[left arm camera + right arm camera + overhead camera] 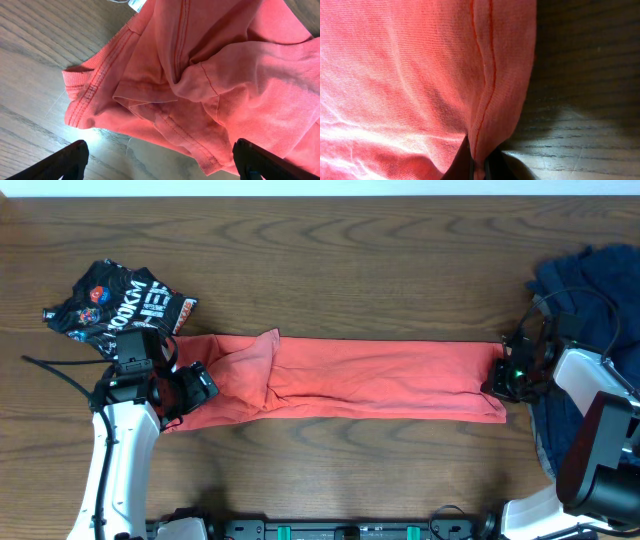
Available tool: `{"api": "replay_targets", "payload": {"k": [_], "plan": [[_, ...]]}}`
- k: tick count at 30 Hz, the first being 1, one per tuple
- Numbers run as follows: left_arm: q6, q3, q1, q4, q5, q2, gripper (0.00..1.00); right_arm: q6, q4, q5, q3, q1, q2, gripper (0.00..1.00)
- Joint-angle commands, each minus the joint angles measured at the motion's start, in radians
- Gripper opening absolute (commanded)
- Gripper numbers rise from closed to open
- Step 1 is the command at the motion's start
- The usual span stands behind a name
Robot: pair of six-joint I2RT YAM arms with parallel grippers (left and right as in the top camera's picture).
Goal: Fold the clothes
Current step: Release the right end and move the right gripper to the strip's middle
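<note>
The coral-red T-shirt [370, 380] lay pulled into a long, narrow band across the dark wood-grain worktop [350, 260]. It was smooth through the middle and bunched into soft folds at its left end. There the left claw [192, 388] stood released, its two black fingers [70, 160] spread wide over the crumpled, double-stitched hem. At the right end, the right claw [479, 167] was clenched on the shirt's edge, pinching the fine-knit cloth right beside a stitched seam. A crumpled black printed T-shirt [120, 305] sat at the far left, near the left arm. A rumpled heap of navy clothing lay at the right edge, partly under the right arm.
</note>
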Motion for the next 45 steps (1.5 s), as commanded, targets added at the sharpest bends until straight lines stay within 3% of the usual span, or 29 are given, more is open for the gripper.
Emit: {"api": "replay_targets", "payload": {"k": [1, 5, 12, 17, 29, 35, 45], "plan": [[0.01, -0.005, 0.004, -0.008, 0.003, -0.004, 0.94, 0.029, -0.025, 0.04, 0.041, 0.01, 0.032, 0.01], [0.01, -0.005, 0.004, -0.023, 0.003, -0.004, 0.94, 0.116, -0.139, 0.159, 0.18, 0.001, 0.032, 0.01], [0.01, -0.005, 0.004, -0.026, 0.003, -0.004, 0.95, 0.118, -0.357, 0.143, 0.425, 0.029, 0.032, 0.01], [0.01, -0.005, 0.004, -0.033, 0.003, -0.004, 0.95, 0.119, -0.452, 0.119, 0.509, 0.134, 0.032, 0.01], [0.01, -0.006, 0.004, -0.085, 0.003, 0.001, 0.95, 0.287, -0.436, 0.108, 0.507, 0.462, 0.032, 0.01], [0.01, -0.008, 0.004, -0.09, 0.003, 0.001, 0.95, 0.405, -0.392, 0.108, 0.505, 0.575, 0.032, 0.01], [0.01, -0.01, 0.004, -0.093, 0.003, 0.001, 0.95, 0.479, -0.348, 0.108, 0.501, 0.703, 0.073, 0.01]]}}
